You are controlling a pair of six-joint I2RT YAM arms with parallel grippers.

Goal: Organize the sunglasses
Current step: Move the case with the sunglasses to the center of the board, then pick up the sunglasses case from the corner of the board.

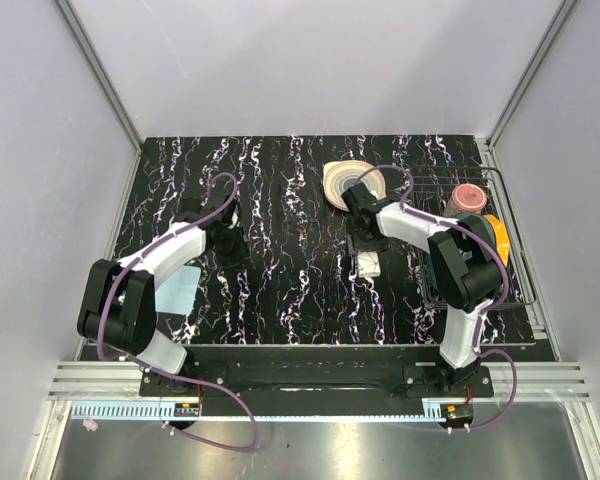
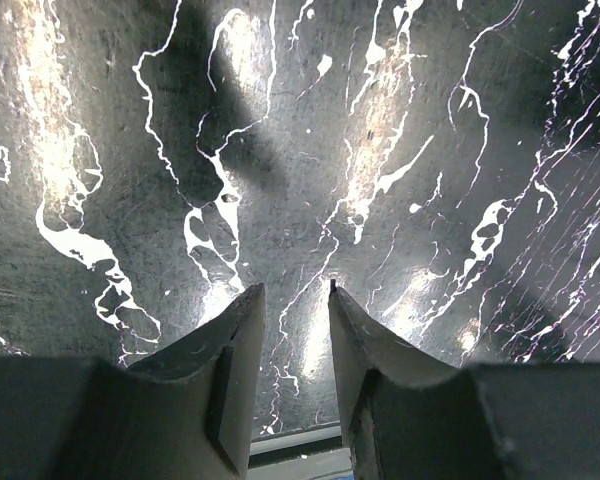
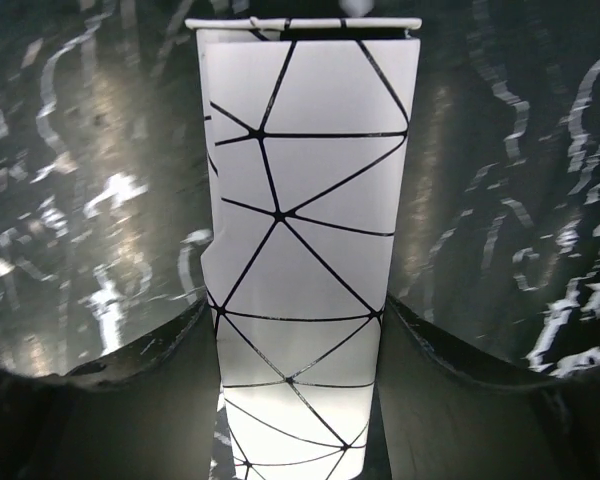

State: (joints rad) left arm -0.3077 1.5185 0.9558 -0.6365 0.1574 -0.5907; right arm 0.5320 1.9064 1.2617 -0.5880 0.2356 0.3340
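A black table veined with white was seen from above, with two arms bolted at its near edge. At the far left, a pale blue sheet was laid flat on the table beside the left arm. The left gripper was held low over bare tabletop, its fingers parted by a narrow gap, and nothing was held between them.

Near the middle, the right gripper was closed around a white box patterned with thin black lines. One finger was pressed against each long side, and the box was stretched away from the wrist camera along the table. Just beyond it, a cream round object was set on the table.

At the right edge, a wire rack was placed, with a pink cup inside it at the far end. An orange shape was also seen in the rack, partly hidden by the right arm and too unclear to be named. The sunglasses could not be picked out with certainty in any view.
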